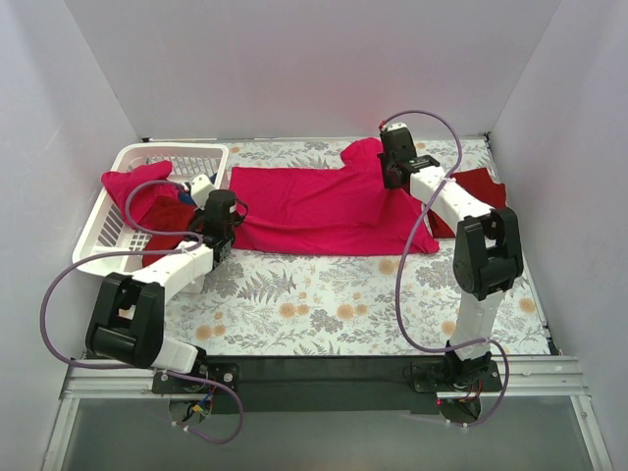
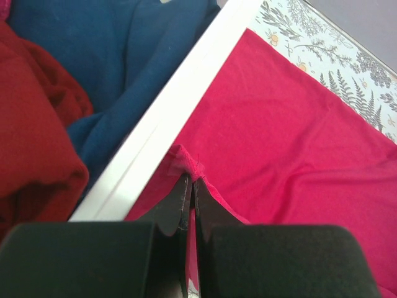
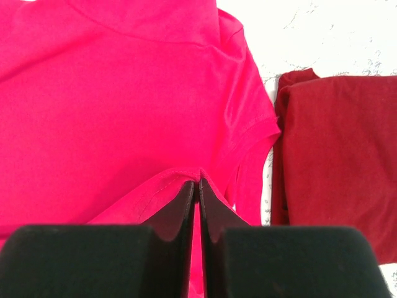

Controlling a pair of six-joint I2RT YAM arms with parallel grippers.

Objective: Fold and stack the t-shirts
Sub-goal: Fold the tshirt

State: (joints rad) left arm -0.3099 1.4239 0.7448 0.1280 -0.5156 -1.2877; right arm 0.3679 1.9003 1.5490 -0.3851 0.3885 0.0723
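Leftmost, a basket holds a blue t-shirt. Beside it the left claw pinches the pink t-shirt, spread across the desk; the right claw pinches its other end, near a maroon t-shirt.

Floral table bears pink shirt, maroon shirt, white basket
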